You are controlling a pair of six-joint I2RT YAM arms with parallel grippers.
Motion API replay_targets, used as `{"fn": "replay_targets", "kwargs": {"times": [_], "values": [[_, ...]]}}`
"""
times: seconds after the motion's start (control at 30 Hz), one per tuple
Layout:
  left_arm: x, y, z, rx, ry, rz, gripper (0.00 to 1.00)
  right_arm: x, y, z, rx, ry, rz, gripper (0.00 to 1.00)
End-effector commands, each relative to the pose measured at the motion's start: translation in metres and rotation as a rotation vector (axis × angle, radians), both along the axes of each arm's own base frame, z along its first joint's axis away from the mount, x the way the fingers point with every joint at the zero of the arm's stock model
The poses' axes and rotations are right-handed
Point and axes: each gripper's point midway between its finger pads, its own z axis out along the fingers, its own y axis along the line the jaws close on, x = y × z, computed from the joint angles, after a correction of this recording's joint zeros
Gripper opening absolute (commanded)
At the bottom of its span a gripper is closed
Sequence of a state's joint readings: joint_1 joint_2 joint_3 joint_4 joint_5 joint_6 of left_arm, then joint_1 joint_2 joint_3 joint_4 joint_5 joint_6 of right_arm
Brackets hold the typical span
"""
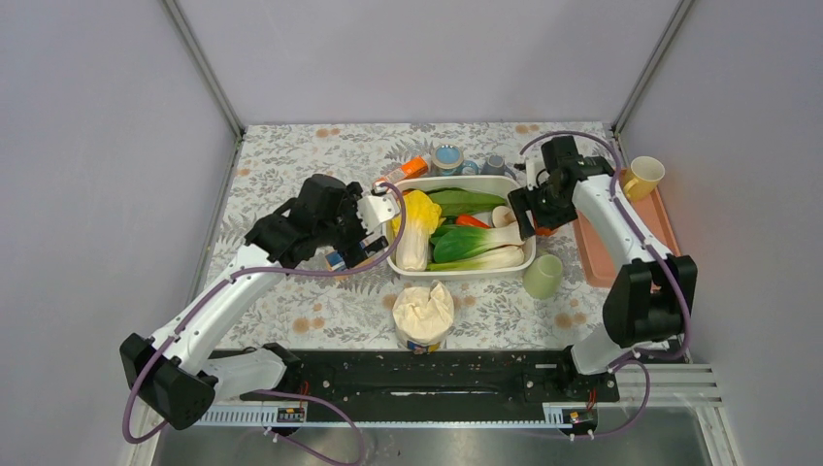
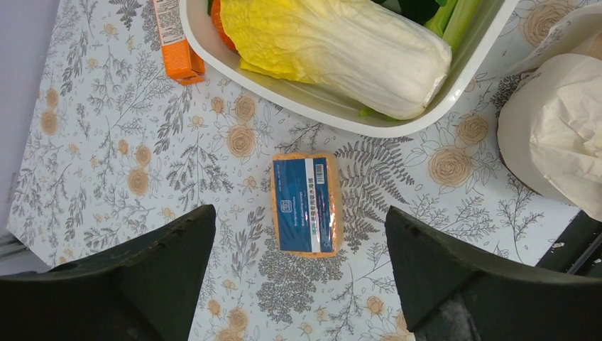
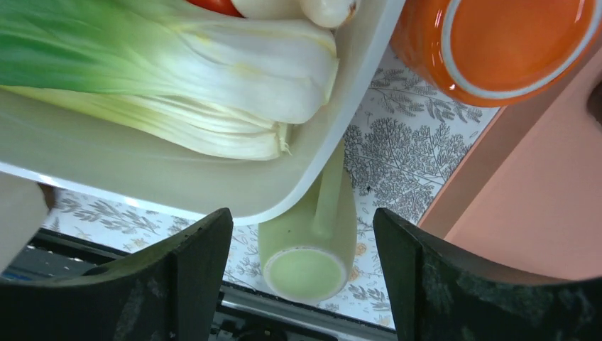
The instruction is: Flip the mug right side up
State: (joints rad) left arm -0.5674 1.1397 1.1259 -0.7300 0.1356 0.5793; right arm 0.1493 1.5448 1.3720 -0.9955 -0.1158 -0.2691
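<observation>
Pale green ceramic mug (image 1: 543, 276) sits upside down at 5 o'clock of the white plastic tray (image 1: 456, 181); my left gripper (image 2: 299, 213) and right gripper (image 3: 302, 217) are spread wide.

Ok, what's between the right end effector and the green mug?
A corner of the white tub, holding bok choy; in the right wrist view its rim overlaps the mug.

Left arm (image 1: 225, 299): white links, black joints
Right arm (image 1: 609, 218): same white and black
Cables (image 1: 568, 134): purple, looped along both arms
Fingers (image 2: 145, 273): black, wedge-shaped, matte
Base rail (image 1: 427, 374): black
</observation>
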Motion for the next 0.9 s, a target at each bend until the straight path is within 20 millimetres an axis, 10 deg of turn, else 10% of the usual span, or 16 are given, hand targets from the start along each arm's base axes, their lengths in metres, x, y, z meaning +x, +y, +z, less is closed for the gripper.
{"fn": "replay_targets", "kwargs": {"times": [0.0,0.47,0.87], "values": [[0.003,-0.006,0.013,-0.046,-0.049,-0.027,0.92,-0.013,-0.016,-0.013,-0.087,0.106,0.021,0.81],[0.005,-0.004,0.004,-0.026,-0.036,-0.019,0.92,0.072,0.012,0.043,0.043,-0.171,-0.031,0.8],[0.02,-0.003,-0.003,-0.009,-0.017,0.009,0.92,0.184,0.101,0.045,0.093,-0.457,0.33,0.64]]}}
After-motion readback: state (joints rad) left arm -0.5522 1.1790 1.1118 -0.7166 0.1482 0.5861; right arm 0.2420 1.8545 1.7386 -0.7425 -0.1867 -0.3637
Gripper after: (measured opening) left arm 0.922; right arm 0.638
